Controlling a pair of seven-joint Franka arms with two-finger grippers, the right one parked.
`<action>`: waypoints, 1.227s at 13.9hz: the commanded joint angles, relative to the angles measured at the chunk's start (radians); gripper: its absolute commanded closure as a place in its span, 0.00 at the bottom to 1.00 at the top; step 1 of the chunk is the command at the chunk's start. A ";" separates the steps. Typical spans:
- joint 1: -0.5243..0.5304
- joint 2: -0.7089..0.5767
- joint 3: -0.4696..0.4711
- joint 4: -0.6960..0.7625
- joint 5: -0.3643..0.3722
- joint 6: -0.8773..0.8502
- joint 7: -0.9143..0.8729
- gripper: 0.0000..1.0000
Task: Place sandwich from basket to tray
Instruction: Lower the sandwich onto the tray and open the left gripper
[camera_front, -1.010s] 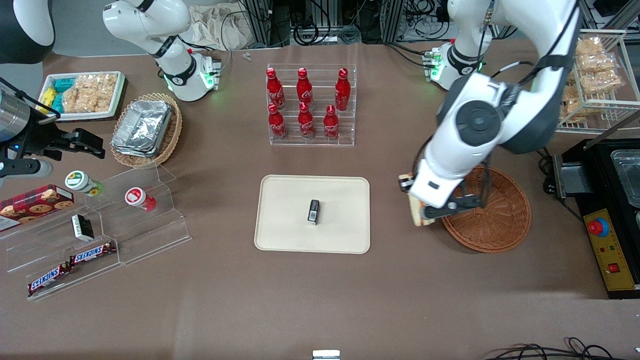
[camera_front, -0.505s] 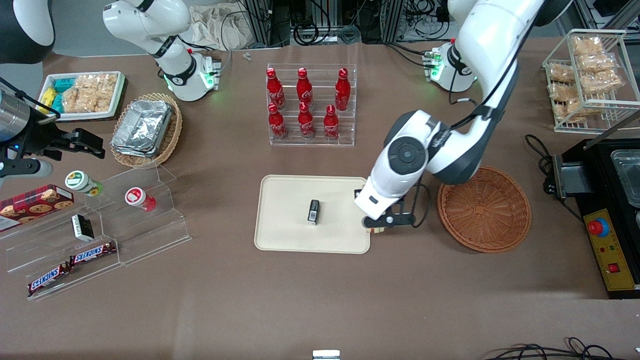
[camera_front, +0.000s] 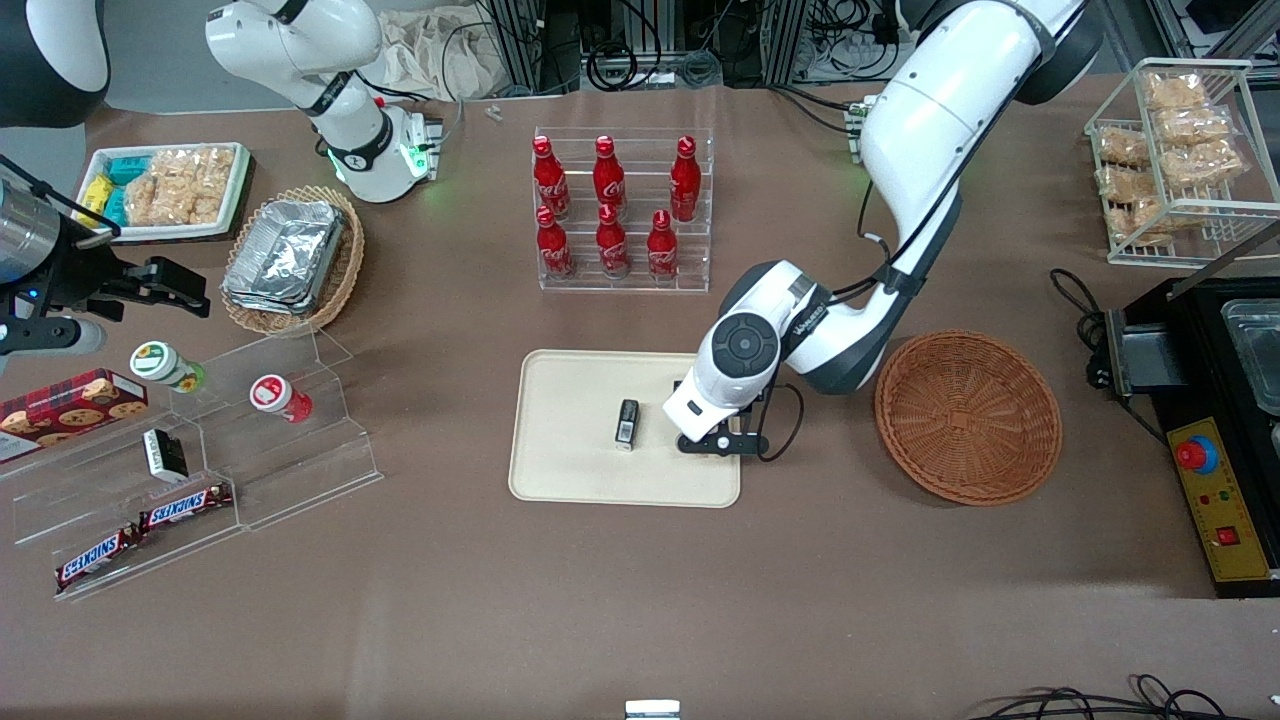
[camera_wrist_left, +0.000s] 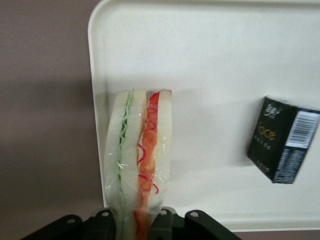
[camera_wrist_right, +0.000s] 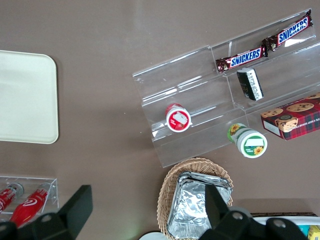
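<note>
1. Where the left arm reaches down at centre frame of the front view, the gripper (camera_front: 712, 443) hangs over the tray's (camera_front: 570, 478) edge nearest the basket (camera_front: 968, 417); its fingers (camera_wrist_left: 100, 222) are clamped on the sandwich (camera_wrist_left: 140, 155), which is upright with its cut edge showing red and green filling.
2. Sandwich: held above the tray surface, just inside the rim; hidden by the arm in the front view.
3. Tray, centre of the front frame: holds one small black box (camera_front: 627, 423), lying flat beside the gripper, apart from the sandwich.
4. Basket, right of centre: round, reddish-brown wicker, nothing seen in it.
5. Clear rack (camera_front: 623, 215), above the tray in the frame: six red bottles (camera_front: 609, 172) in two rows of three.
6. Tan oval basket (camera_front: 340, 272), upper left: stacked foil containers (camera_front: 285, 255).
7. White tray (camera_front: 228, 205), upper left: snack packets (camera_front: 180, 185).
8. Wire rack (camera_front: 1180, 225), upper right: bagged snacks (camera_front: 1190, 140).
9. Clear stepped stand (camera_front: 280, 460), lower left: two Snickers bars (camera_front: 185, 507), one small black pack (camera_front: 165, 453), a red-lidded cup (camera_front: 272, 393), a green cup (camera_front: 160, 363) and a cookie box (camera_front: 70, 402).
</note>
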 joint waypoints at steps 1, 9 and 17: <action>-0.009 0.038 0.004 0.043 0.016 -0.006 0.020 0.94; 0.008 -0.049 0.007 0.058 0.001 -0.142 0.012 0.01; 0.206 -0.333 0.005 0.072 -0.004 -0.507 0.251 0.01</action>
